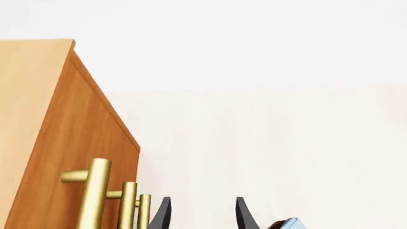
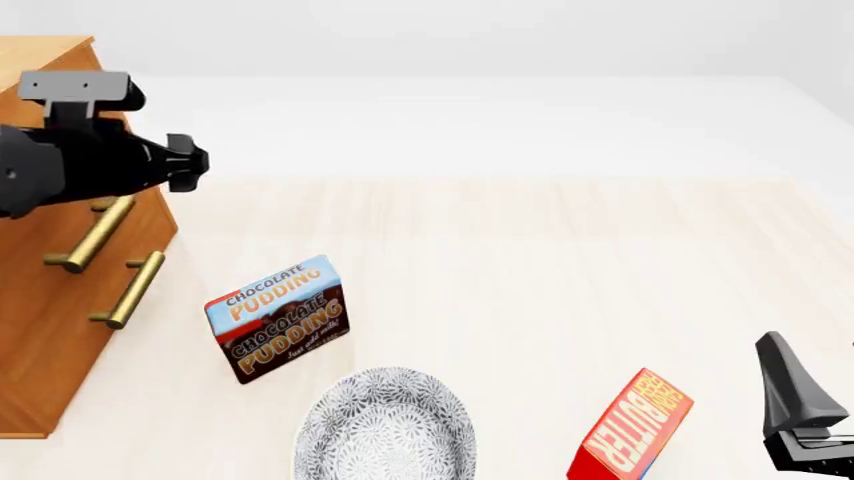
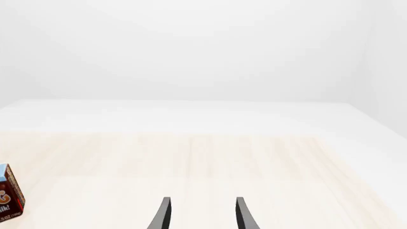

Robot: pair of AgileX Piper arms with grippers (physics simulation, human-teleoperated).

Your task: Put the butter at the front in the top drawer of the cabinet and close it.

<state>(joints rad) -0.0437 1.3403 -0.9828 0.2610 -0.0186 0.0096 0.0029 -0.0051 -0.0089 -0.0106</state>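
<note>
Pale table (image 2: 561,250), cabinet (image 2: 54,330) at far left with all three drawers closed; the butter (image 2: 630,428) stands tilted at the near right, just left of my right gripper (image 3: 201,214). Both grippers, left (image 1: 201,214) included, are spread and hold nothing. I judge the carton light, stiff and smooth, best pinched across its narrow faces.

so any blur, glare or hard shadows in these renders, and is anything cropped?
Front view: sharp, flat even light, almost no cast shadows; butter, plate and right end effector cut by the frame edges. Left wrist view: crisp, soft sheen on the brass handles, cabinet cropped. Right wrist view: washed-out white background, table pale, no glare.
</note>
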